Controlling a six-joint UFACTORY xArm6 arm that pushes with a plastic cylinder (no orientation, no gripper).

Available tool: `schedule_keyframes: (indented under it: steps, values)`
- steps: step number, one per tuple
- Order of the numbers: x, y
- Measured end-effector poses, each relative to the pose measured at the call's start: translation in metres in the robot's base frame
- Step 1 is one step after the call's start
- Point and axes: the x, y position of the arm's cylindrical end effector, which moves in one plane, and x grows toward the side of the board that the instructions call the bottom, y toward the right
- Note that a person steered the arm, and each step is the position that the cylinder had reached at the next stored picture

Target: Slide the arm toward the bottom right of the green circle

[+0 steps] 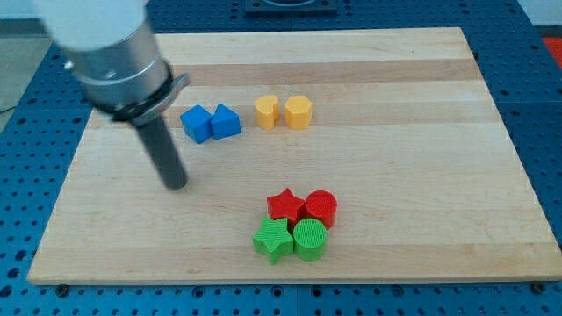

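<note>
The green circle (310, 240) sits near the view's bottom middle, touching a green star (273, 240) on its left. A red star (285, 205) and a red circle (321, 208) sit just above them. My tip (177, 184) rests on the board well to the left and a little above this group, apart from every block. The rod rises from the tip to the arm at the view's top left.
Two blue blocks (211, 123) sit side by side right of the rod. Two yellow blocks (284, 112) sit further right. The wooden board (421, 175) lies on a blue perforated table (544, 105).
</note>
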Motion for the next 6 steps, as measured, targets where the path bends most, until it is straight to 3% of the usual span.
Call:
schedule_keyframes:
  steps: [1, 2, 3, 4, 5, 6]
  values:
    - [-0.022, 0.100]
    - [-0.013, 0.221]
    - [0.043, 0.308]
    - [0.116, 0.323]
    - [0.135, 0.294]
    - [0.133, 0.225]
